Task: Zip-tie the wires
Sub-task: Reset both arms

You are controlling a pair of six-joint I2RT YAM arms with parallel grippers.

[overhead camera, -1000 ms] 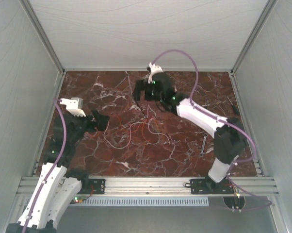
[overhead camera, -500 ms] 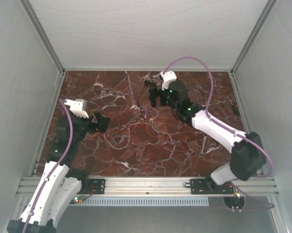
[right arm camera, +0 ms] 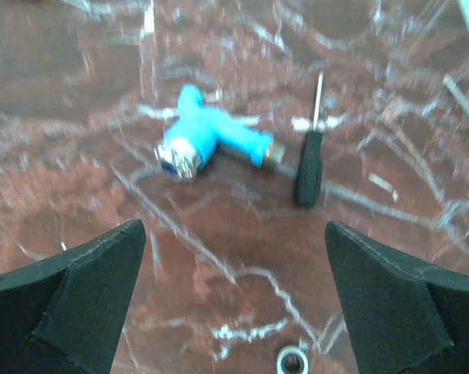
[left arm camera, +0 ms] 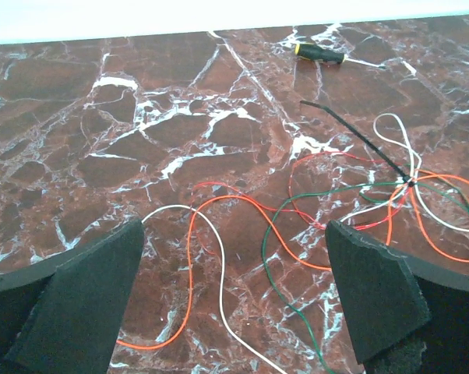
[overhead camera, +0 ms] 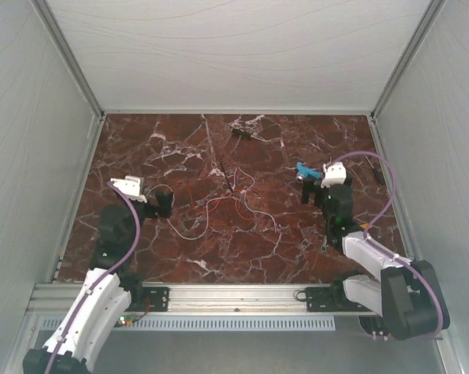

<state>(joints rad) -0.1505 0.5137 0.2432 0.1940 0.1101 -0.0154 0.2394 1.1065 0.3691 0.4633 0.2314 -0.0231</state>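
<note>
Soft, even light throughout; one wrist view crisp, the other smeared.

In the top view the pale enclosure walls (overhead camera: 242, 54) spread bright, diffuse light over the marble table (overhead camera: 180, 257), where shadows stay faint and the detail is a little coarse. The left wrist view is sharp, with the wires (left arm camera: 297, 212) cleanly drawn and a washed-out white band at twelve o'clock. The right wrist view is blurred all over, leaving the blue tool (right arm camera: 207, 140) and screwdriver (right arm camera: 311, 167) soft-edged.
</note>
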